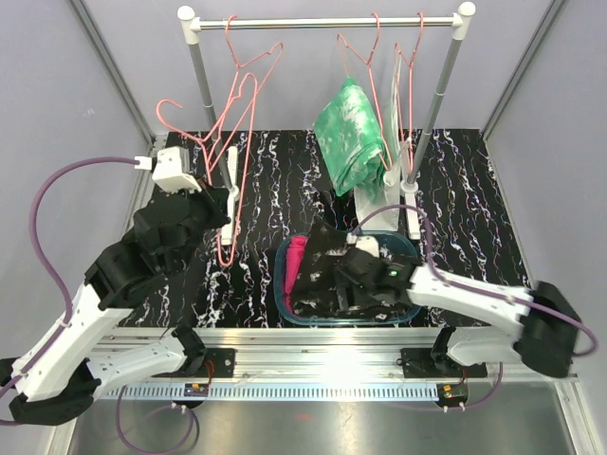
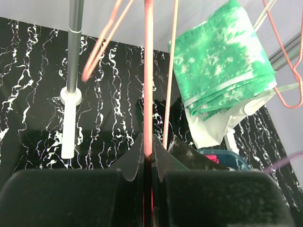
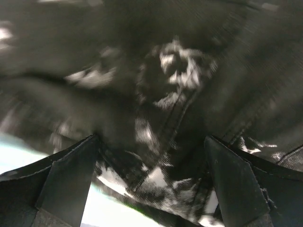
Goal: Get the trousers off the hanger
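Counter point(image 1: 275, 171): glossy black slab with white marble-like veins. Pale grey-lilac walls point(image 1: 57, 95) close it in on three sides. A metal rail point(image 1: 322, 21) on two posts spans the back, with thin pink wire hangers hooked on it.

My left fingers point(image 2: 141, 156) are pressed together on one straight pink hanger wire point(image 2: 148, 71), which rises directly up from between their tips. Up and to the right of them hang the green trousers point(image 2: 222, 61), a soft green-and-white tie-dye cloth folded over another hanger on the rail. The hem is slack and something white hangs under it.

My right fingers point(image 1: 351, 273) are spread wide, tips down over the black trousers point(image 3: 180, 75). The fabric is limp and crumpled, with white splashes and visible seams, and it fills the gap between the tips. I cannot tell whether they touch it. It lies heaped in a clear blue-rimmed tub point(image 1: 281, 284). The magenta trousers point(image 1: 295, 263), plain and bunched, lie in the same tub beside the black ones, just beyond my right fingers on the left-arm side.
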You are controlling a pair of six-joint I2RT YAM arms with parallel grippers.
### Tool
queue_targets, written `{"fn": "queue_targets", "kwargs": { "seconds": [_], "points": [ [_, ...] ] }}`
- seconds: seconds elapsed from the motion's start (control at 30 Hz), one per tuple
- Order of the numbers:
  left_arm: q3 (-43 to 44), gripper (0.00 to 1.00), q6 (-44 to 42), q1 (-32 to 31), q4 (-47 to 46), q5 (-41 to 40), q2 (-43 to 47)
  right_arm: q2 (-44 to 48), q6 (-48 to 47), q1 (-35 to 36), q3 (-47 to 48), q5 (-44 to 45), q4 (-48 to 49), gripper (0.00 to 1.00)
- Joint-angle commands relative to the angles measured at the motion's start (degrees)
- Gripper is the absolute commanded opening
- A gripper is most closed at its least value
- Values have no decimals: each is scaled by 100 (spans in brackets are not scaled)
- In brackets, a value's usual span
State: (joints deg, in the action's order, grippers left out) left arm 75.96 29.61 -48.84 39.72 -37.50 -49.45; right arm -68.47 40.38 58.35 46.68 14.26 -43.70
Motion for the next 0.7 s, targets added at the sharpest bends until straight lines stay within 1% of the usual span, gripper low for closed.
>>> {"fn": "queue_targets", "kwargs": {
  "seconds": [0.0, 0.03, 0.07, 0.1, 0.13, 0.17, 0.23, 0.3, 0.33, 0.4, 0.43, 0.47, 0.53, 0.57, 0.63, 0.67],
  "points": [
    [523, 0, -148, 15, -141, 119, -222, -1175, 435, -16, -439, -238, 756, 99],
    [647, 0, -209, 15, -88, 146, -292, -1430, 409, -8, -492, -335, 1176, 99],
    [813, 0, -262, 15, -9, 172, -398, -1894, 383, -16, -580, -415, 1380, 99],
    [971, 0, -323, 6, 157, 190, -503, -2090, 313, -8, -624, -607, 1591, 99],
    [1373, 0, -411, 6, 280, 199, -739, -2257, 60, -16, -651, -704, 1924, 100],
    [1577, 0, -464, 6, 421, 181, -872, -2468, -38, -8, -651, -758, 2023, 99],
    [2095, 0, -552, 6, 764, 112, -1205, -2496, -318, 53, -520, -750, 2042, 99],
    [2282, 0, -605, 6, 922, 76, -1338, -2295, -434, 63, -213, -453, 1762, 99],
    [2343, 0, -640, 6, 940, 32, -1383, -2181, -600, 71, -98, -381, 1473, 99],
    [2458, 0, -649, 6, 958, -21, -1506, -1672, -733, 71, 218, -127, 1129, 99],
    [2476, 0, -675, 6, 941, -56, -1541, -1487, -803, 72, 428, -64, 797, 100],
    [2511, 0, -684, 6, 941, -74, -1628, -1085, -856, 72, 517, -20, 637, 99],
    [2537, 0, -737, 6, 870, -135, -1725, -644, -935, 71, 789, 111, 199, 100],
    [2590, 0, -746, 6, 853, -179, -1787, -198, -953, 72, 886, 199, 48, 99],
    [2669, 0, -772, 6, 853, -258, -1998, 235, -971, 63, 1184, 480, -373, 99],
    [2713, 0, -781, 6, 827, -293, -2050, 646, -979, 63, 1282, 577, -489, 99]
  ]
}}
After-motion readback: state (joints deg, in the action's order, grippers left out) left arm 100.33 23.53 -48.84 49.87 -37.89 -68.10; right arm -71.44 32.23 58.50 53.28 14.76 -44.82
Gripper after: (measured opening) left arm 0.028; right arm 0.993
